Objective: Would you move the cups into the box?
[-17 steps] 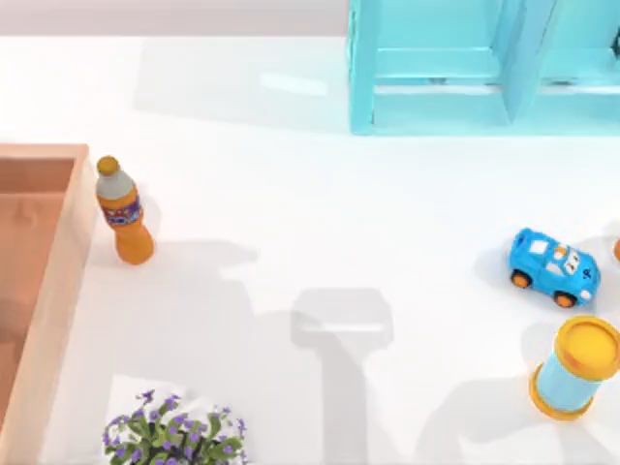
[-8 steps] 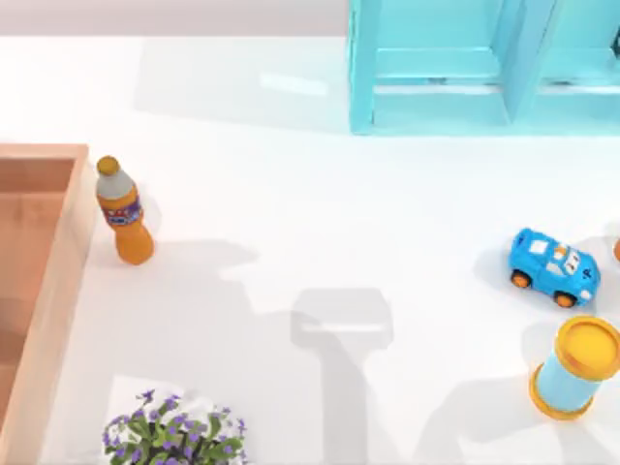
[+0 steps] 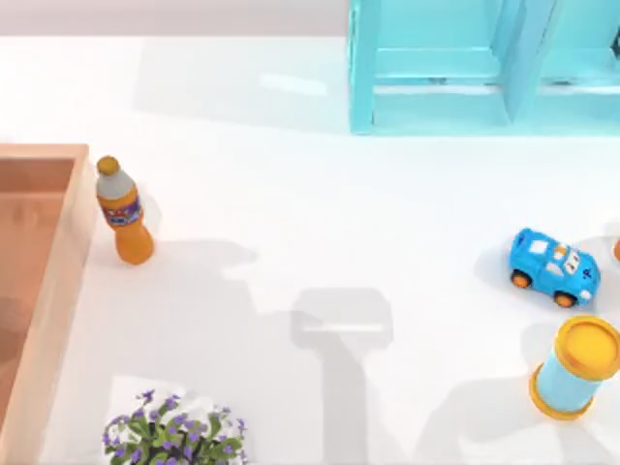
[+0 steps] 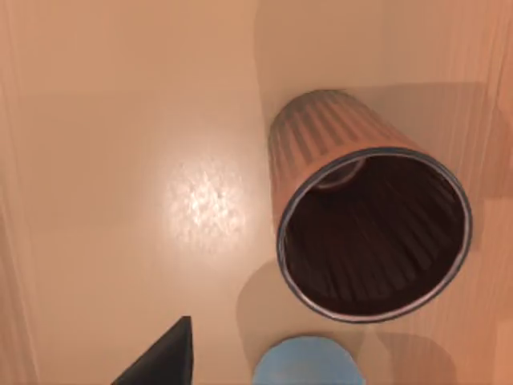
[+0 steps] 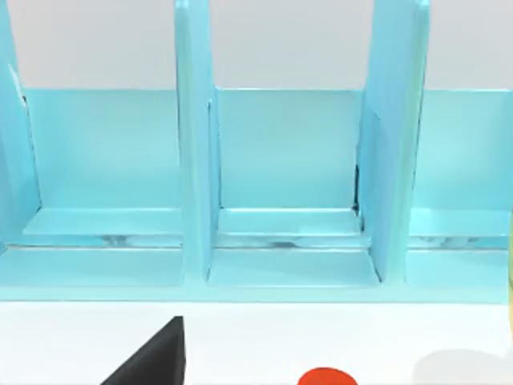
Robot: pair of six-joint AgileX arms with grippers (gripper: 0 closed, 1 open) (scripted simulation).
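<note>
Top view: the box (image 3: 58,262) sits at the table's left edge, its pale rim and orange-tan inside partly in frame. Just beside its right rim stands an orange bottle (image 3: 123,213), upright. A potted plant with purple flowers (image 3: 174,436) is at the near edge, left of centre. The turquoise shelf frame (image 3: 465,68) stands at the far side, right of centre. On the right, a blue toy car (image 3: 554,267) lies on the white table (image 3: 310,213), and nearer the edge a blue cylinder with yellow lid (image 3: 576,366) stands, tilted slightly.

Left wrist view: the camera looks down into the box. The brown cup (image 4: 365,216) stands on the orange-tan floor, mouth up, ribbed coppery side visible, dark inside. The light blue cup (image 4: 304,365) shows as a rounded blue edge just beside the brown cup; touching or apart, cannot tell. One dark finger (image 4: 160,361) of the left gripper is in view, touching neither cup; how far the fingers are spread, cannot tell.

Right wrist view: camera faces the shelf frame's compartments across the table. One dark finger (image 5: 152,357) of the right gripper is in view; its opening cannot be told. A red-orange rounded object (image 5: 326,377) sits at the picture's edge, unidentified
</note>
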